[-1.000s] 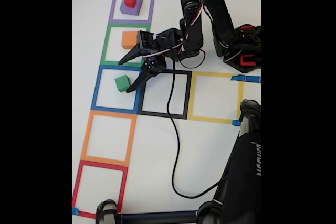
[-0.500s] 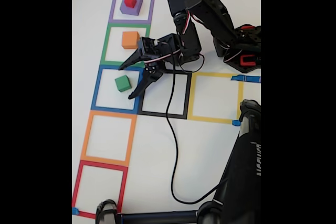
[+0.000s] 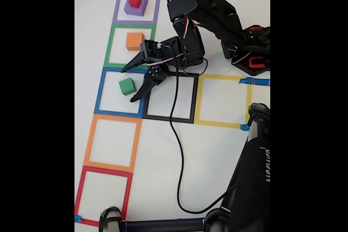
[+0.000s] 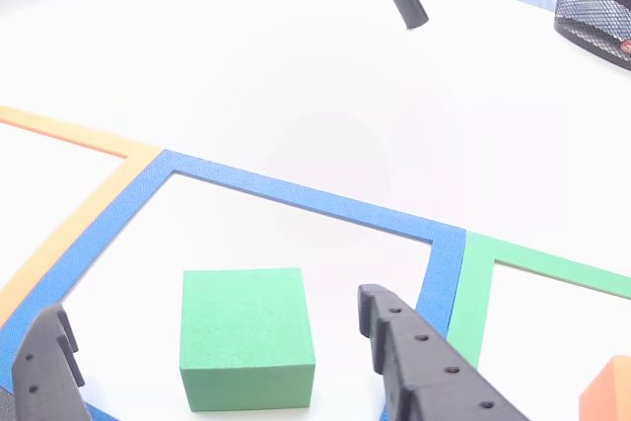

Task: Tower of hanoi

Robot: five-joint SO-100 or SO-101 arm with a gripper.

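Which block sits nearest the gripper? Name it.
The green block in the blue tape square, just beside the open gripper; the orange block and purple block sit farther off.

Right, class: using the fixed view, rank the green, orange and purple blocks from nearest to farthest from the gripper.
1. Green block: in the blue square, beside the open gripper.
2. Orange block: in the green square, above.
3. Purple block: top square, carrying the red block.

arm (image 3: 206,20) folded further down and leftward over the second, gripper (image 3: 128,84) shifted slightly left, its spread tips now closer around the green block (image 3: 126,86), blocks unmoved
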